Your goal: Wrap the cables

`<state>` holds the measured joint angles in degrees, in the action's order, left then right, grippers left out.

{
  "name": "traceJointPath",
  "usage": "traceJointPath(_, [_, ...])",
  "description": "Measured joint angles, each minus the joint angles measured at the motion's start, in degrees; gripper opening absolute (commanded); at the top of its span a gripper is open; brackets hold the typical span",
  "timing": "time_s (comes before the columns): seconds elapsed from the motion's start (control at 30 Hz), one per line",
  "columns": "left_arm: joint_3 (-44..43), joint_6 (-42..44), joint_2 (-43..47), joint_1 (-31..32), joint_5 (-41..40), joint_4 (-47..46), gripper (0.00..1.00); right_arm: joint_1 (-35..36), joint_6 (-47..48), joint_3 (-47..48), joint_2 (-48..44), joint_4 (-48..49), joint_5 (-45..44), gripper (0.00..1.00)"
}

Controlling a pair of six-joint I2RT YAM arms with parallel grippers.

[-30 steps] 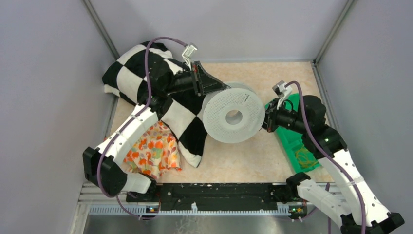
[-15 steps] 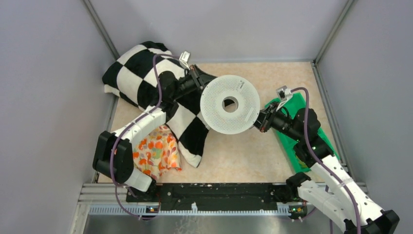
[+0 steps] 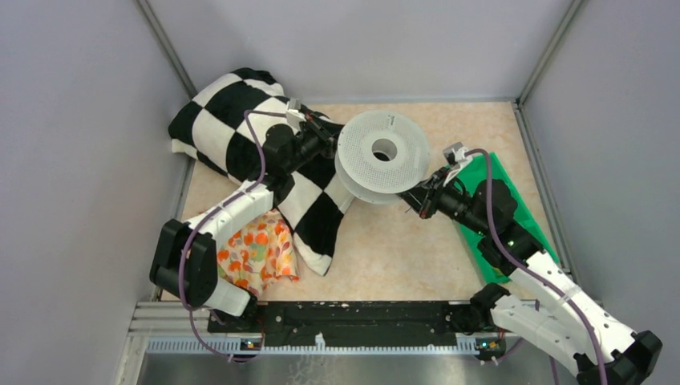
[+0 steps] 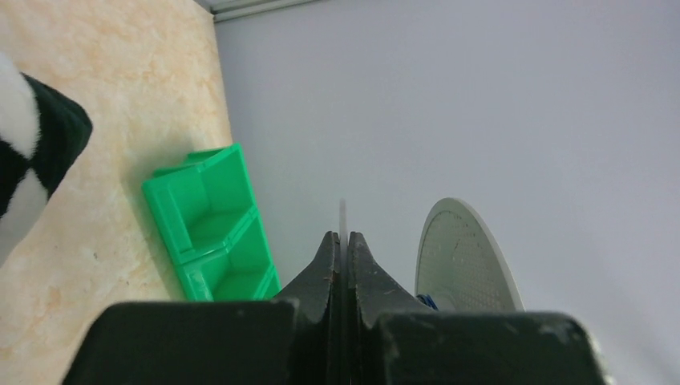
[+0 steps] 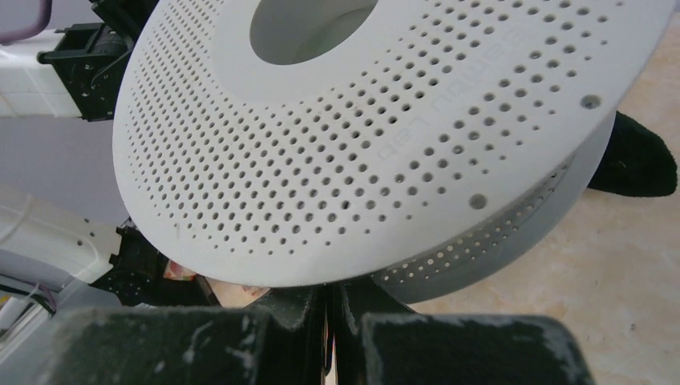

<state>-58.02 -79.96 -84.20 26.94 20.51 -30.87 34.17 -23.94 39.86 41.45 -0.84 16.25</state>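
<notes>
Nearest, by the left arm's base, an orange floral cloth [image 3: 252,250] lay on the table [image 3: 385,249]. Its far edge was overlapped by a checkered cloth [image 3: 228,120].

Farther in, the right arm stretched across a green bin [image 3: 505,188] that sat along the right side of the table. The right gripper [image 3: 414,197] met the near-right rim of a white perforated spool [image 3: 383,160]. In the right wrist view its fingers stood almost together, with only a slit between them. The edge of the flange facing that camera ran across above the slit, and the fingertips reached in under it.

The spool sat between the two grippers with its hub hole turned up toward the overhead camera. It was slightly tilted, and the second flange showed below the first along the near edge. Its left part lay over the checkered cloth.

At the far-left rim the left gripper [image 3: 327,133] was narrow too. Its fingers were clamped on a thin flange seen edge-on, with the other flange showing to the right in the left wrist view.

A bit of the blue cable showed by the spool's flange in the left wrist view. Whether it lay on the hub between the flanges could not be told.

Farthest, the checkered cloth was bunched toward the back left corner.
</notes>
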Motion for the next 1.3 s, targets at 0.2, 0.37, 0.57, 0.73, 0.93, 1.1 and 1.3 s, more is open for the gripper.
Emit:
traceJointPath(0.2, [0.9,-0.6,0.5,0.1,-2.1,2.7,0.00,4.6,0.9,1.2,2.0,-0.8,-3.9,0.00])
traceJointPath(0.37, [2.0,0.1,1.4,-0.2,-2.9,3.9,0.00,10.7,1.7,1.8,3.9,-0.8,-9.7,0.16])
traceJointPath(0.57, [2.0,4.0,1.6,-0.4,-5.0,0.4,0.00,12.6,1.8,2.6,5.4,-1.9,-9.7,0.03])
traceJointPath(0.73, [1.7,8.3,2.9,-0.3,-4.9,-1.0,0.00,12.7,1.9,2.6,4.9,-3.5,-11.2,0.18])
traceJointPath(0.93, [-0.7,14.1,4.7,0.1,-3.9,-1.0,0.00,12.7,1.9,2.6,1.3,-5.7,-15.0,0.38])
traceJointPath(1.1, [-2.5,17.7,5.7,0.3,-2.7,-0.8,0.00,12.7,2.1,2.6,-2.6,-8.9,-18.7,0.50])
traceJointPath(1.3, [-5.4,21.2,5.7,0.3,-0.8,0.2,0.00,12.7,3.2,2.6,-5.1,-12.8,-22.7,0.69])
